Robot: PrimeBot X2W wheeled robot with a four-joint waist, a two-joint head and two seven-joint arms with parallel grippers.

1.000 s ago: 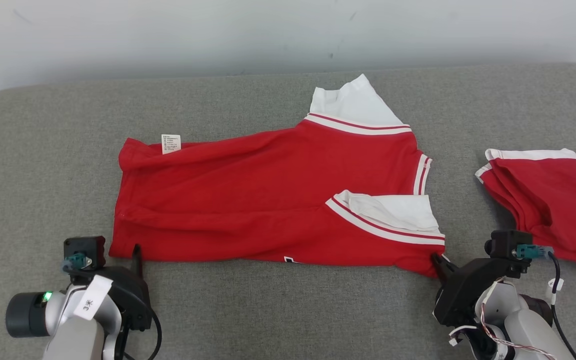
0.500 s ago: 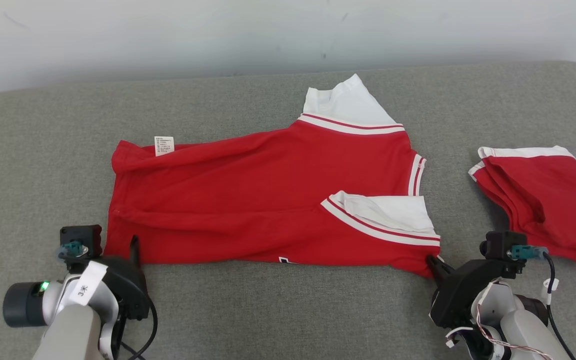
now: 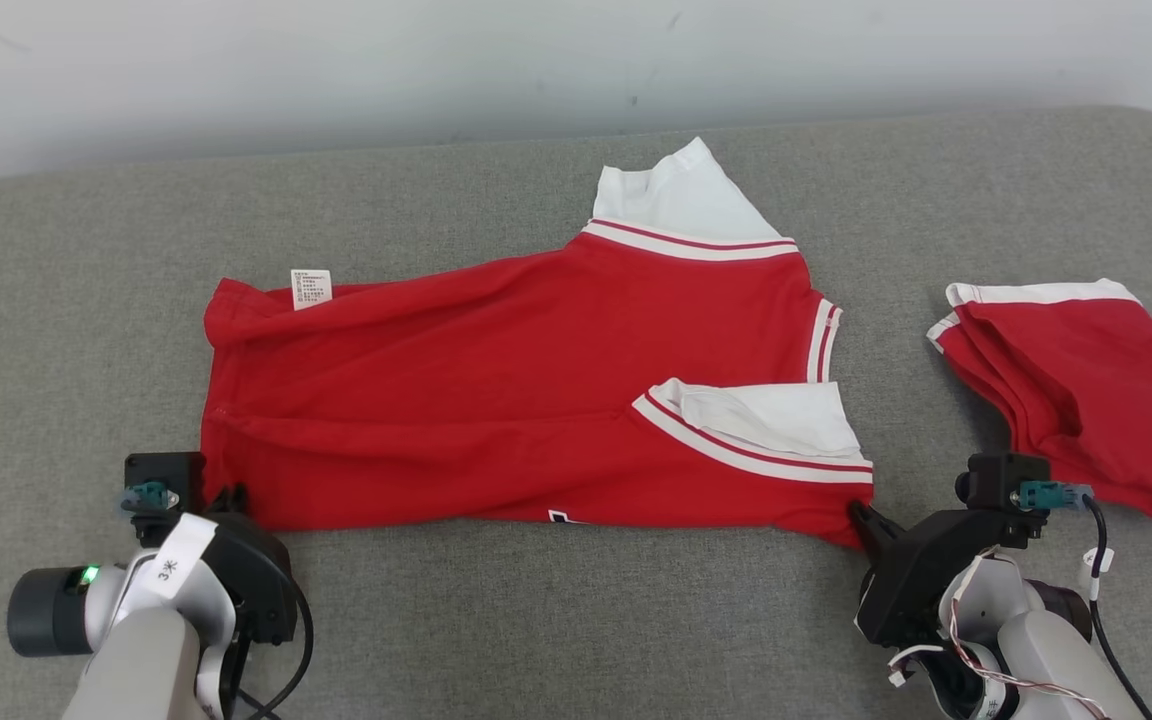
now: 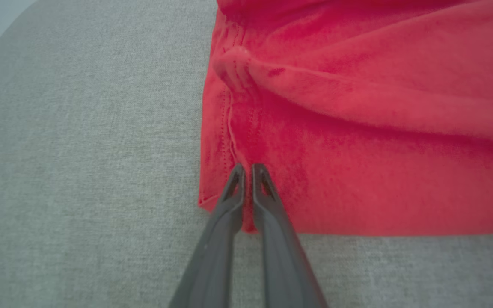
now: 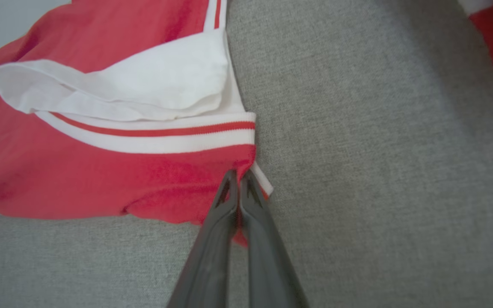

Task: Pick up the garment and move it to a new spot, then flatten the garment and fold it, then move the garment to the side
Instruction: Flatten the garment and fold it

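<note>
With the shirt spread mid-surface, the fold is in hand: left hand and right hand pinch its 2 near corners, so next they should lift evenly and carry that edge to the far side.

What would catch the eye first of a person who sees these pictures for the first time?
The red garment, spread across the middle of the grey surface, stands out first. The left gripper is closing on its near left corner, and the right gripper is shut on its near right corner. A second red garment lies apart from it at the far right.
</note>
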